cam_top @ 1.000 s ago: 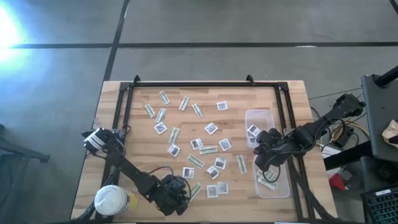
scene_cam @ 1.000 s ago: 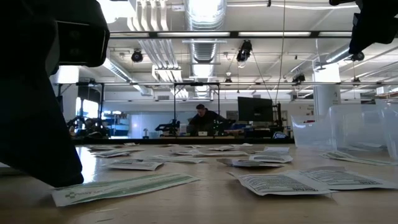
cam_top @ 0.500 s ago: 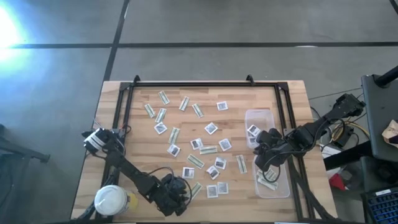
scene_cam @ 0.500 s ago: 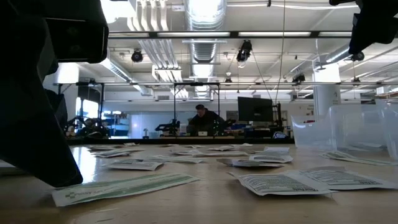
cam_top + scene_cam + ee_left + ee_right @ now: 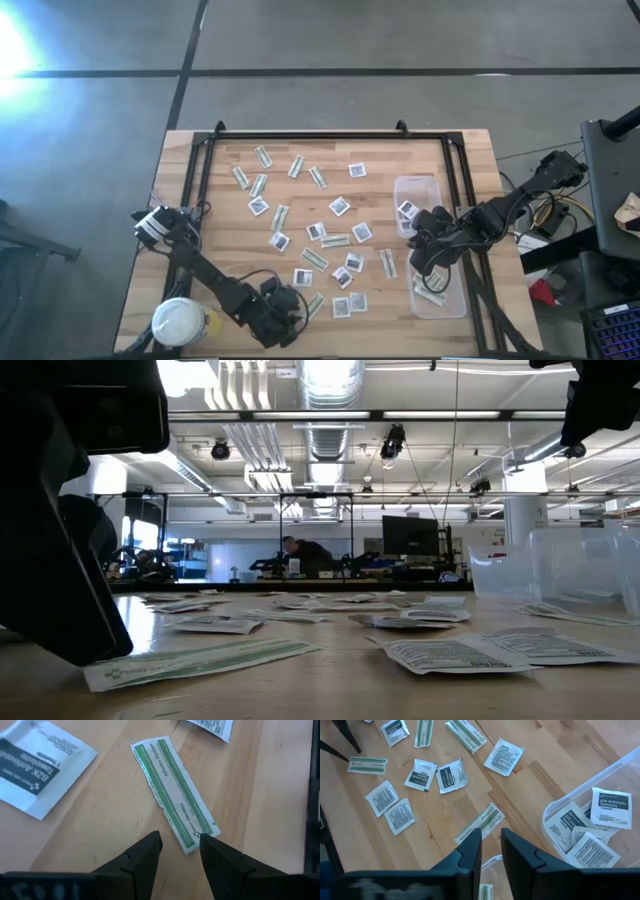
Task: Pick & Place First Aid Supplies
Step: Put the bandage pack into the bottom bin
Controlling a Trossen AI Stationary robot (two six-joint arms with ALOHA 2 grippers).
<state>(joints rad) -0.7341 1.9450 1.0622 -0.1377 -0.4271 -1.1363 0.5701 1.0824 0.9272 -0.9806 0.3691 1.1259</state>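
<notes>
While the high view takes in the whole wooden tabletop (image 5: 220,230), the left end effector (image 5: 285,315) near its front edge is a dark mass whose fingers cannot be made out there. Square white packets (image 5: 340,206) and narrow green-and-white strips (image 5: 334,240) lie scattered flat over the middle, with bare wood along the left side. A white-lidded round jar (image 5: 178,321) stands at the front left corner. The right end effector (image 5: 432,262) hangs between two clear plastic tubs (image 5: 418,190) at the right edge; the arm hides much of the nearer tub.

From the low view, a big dark silhouette fills the left, cut off above, beside a green strip (image 5: 205,658) lying flat on the wood. A printed white packet (image 5: 450,653) lies nearer the right, and translucent tub walls (image 5: 570,575) rise at the far right. A person in the room behind leans over a desk.

Through the left wrist view, the two dark fingers (image 5: 145,856) stand apart, empty, tips just above one end of a green-bordered strip (image 5: 172,791); a white packet (image 5: 37,767) is cut off at the frame edge.

Through the right wrist view, its fingers (image 5: 470,852) stand slightly apart with nothing between them, over a strip (image 5: 481,824) on the bare wood. A clear tub (image 5: 570,800) holds several white packets (image 5: 611,806), its rim cut off.
</notes>
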